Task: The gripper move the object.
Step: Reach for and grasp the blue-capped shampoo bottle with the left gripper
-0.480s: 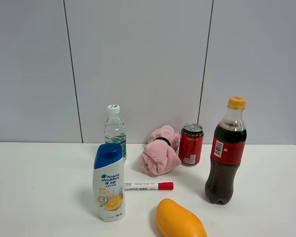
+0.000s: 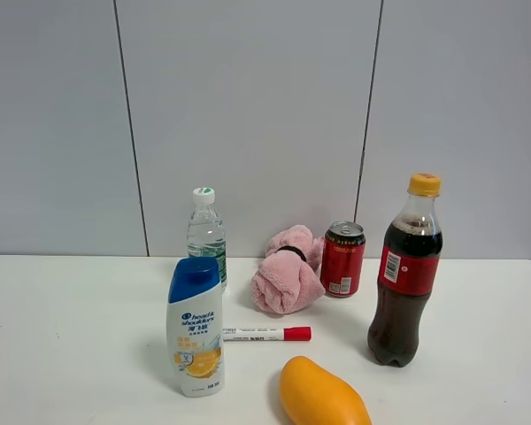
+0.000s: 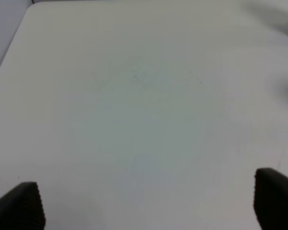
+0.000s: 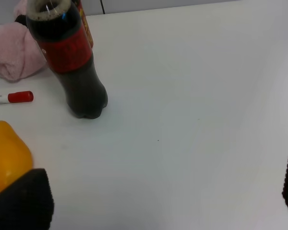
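Nothing has shifted in the past half second: the shampoo [image 2: 196, 328] stands upright on the white surface [image 2: 62, 336], just in front of a water bottle [image 2: 206, 235], with a marker [image 2: 265, 334] lying beside it. My left end effector [image 3: 148, 203] hangs with fingers spread over bare surface. My right end effector [image 4: 157, 194], also spread wide, hovers near the cola [image 4: 69, 62] and mango [image 4: 7, 153].

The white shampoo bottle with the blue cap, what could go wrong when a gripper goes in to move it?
The white blue-capped shampoo bottle stands upright and narrow, so a sideways nudge might tip it. The clear plastic water bottle stands close behind it in the high view, and the red-capped white marker lies beside it. The open left gripper could knock either on its way in.
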`<state>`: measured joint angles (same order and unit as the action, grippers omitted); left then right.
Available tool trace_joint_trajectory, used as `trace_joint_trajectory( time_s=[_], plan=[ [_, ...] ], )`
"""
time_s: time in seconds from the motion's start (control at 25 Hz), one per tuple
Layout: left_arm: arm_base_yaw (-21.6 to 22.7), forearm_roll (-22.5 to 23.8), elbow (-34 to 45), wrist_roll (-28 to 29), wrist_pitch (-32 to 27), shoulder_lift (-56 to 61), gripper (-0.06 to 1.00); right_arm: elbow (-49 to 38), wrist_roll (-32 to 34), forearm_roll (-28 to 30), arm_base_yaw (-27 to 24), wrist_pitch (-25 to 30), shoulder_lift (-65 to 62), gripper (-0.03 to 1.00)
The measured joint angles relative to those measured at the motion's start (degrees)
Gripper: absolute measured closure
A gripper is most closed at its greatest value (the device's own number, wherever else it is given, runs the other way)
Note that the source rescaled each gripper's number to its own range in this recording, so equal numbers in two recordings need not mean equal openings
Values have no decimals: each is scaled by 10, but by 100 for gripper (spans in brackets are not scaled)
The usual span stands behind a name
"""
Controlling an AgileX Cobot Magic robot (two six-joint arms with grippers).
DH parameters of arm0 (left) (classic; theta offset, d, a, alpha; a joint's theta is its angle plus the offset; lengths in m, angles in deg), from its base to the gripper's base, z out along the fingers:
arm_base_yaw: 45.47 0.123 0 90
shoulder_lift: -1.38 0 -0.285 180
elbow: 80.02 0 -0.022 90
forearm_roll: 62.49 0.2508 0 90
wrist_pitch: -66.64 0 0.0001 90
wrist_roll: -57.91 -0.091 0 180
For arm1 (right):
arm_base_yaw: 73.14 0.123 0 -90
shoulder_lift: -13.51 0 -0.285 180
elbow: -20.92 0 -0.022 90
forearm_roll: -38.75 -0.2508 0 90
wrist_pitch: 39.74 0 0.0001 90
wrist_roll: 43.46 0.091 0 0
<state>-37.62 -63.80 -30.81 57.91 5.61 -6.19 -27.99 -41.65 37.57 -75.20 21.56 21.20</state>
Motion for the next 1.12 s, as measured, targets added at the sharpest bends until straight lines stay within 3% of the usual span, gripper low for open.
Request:
trace_joint_trajectory(
  time_s=[0.36, 0.48, 0.56, 0.68, 0.92, 0.96, 1.12],
  plan=[
    [0, -3, -2, -7, 0, 0, -6, 0, 0, 0, 0, 0, 0, -3],
    [0, -45, -32, -35, 15, -1, -6, 0, 0, 0, 0, 0, 0, -3],
    [0, -109, -66, -80, 30, -15, -6, 0, 0, 0, 0, 0, 0, -3],
    [0, -224, -117, -197, 34, -69, -6, 0, 0, 0, 0, 0, 0, -3],
    [0, -451, -152, -466, 50, -243, -6, 0, 0, 0, 0, 0, 0, -3],
    [0, -521, -152, -541, 67, -299, -6, 0, 0, 0, 0, 0, 0, -3],
    [0, -610, -153, -673, 77, -417, -6, 0, 0, 0, 0, 0, 0, -3]
  ],
)
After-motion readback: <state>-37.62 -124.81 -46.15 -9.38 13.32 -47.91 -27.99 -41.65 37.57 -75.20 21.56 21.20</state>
